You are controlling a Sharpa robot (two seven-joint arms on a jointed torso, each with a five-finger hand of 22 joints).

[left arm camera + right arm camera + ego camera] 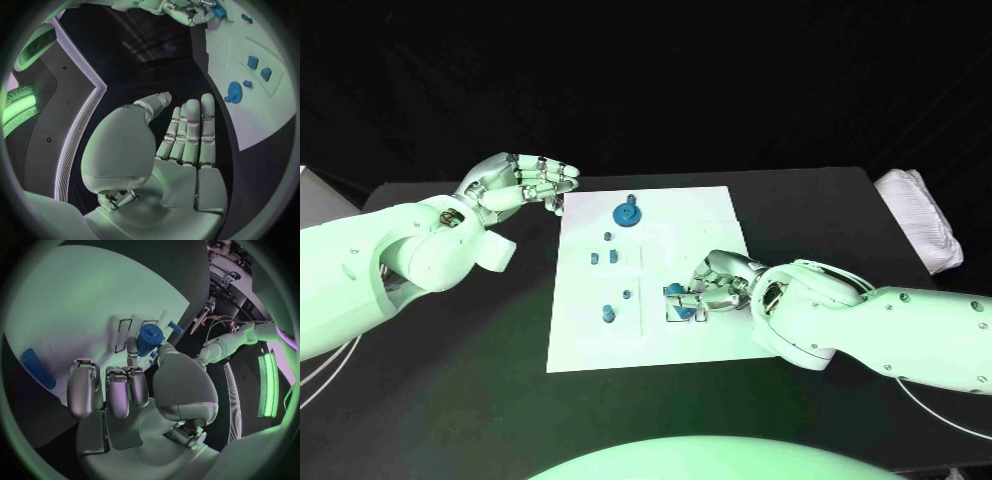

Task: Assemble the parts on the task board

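The white task board [711, 205] lies mid-table. A blue gear [629, 213] stands at its far end, also seen as the gear [234, 92]. Small blue parts [603, 258] sit in the board's middle, and another blue part [607, 314] lies nearer the front. My right hand [715, 283] hovers low over the board's right front slots. There its thumb and a finger pinch a blue cylindrical part [149, 339], the same part [678, 290]. My left hand [519, 182] floats off the board's far left corner, its fingers [190, 127] partly curled and holding nothing.
A folded white cloth [923, 228] lies at the table's right edge. A long blue part [34, 369] lies on the board [75, 305] beside my right hand. A white object [318, 190] stands at the far left.
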